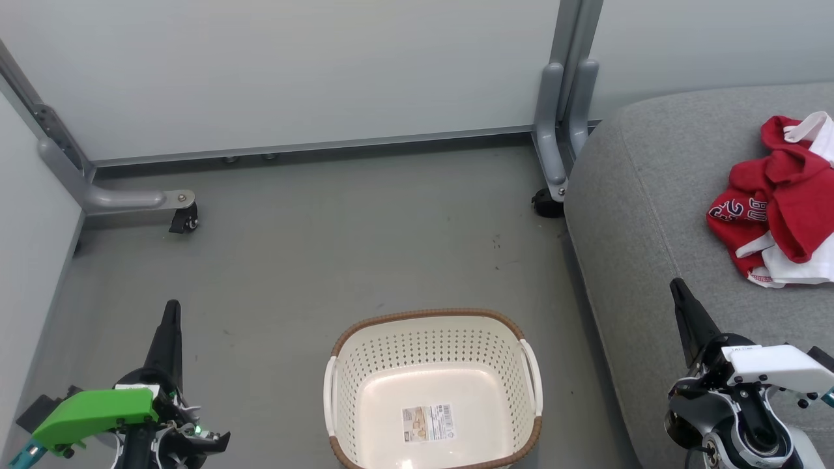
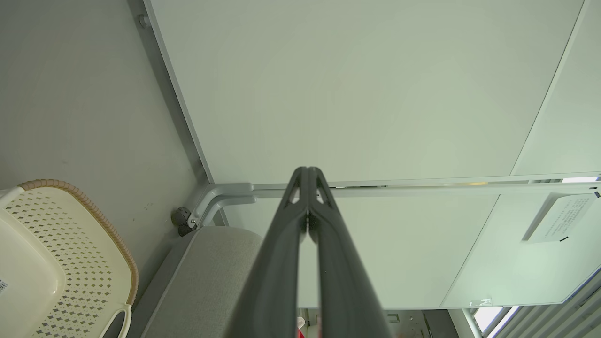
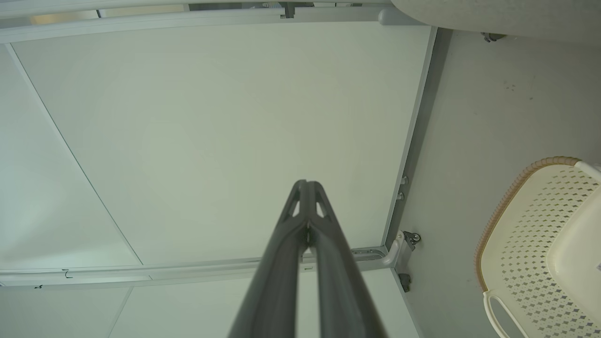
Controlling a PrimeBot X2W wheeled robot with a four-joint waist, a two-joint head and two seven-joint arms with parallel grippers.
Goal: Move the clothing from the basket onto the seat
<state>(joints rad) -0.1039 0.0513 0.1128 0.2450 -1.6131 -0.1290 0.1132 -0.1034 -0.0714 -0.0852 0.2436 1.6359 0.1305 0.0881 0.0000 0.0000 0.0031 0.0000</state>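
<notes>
While closed, 2 pincers [image 1: 172, 305] [image 1: 677, 284] low, parallel

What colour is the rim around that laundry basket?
Brown, with a woven look; the basket rim shows best in the head view.

A grey floor [image 1: 326, 260] is enclosed by pale partition panels [image 1: 293, 65] at 12 and 9 o'clock. Grey metal posts [image 1: 563, 98] are set at 10 and 1 o'clock, each foot fitted with a black castor [image 1: 184, 221]. In the left wrist view, a notice [image 2: 558, 218] is fixed to a panel at 3 o'clock.
</notes>
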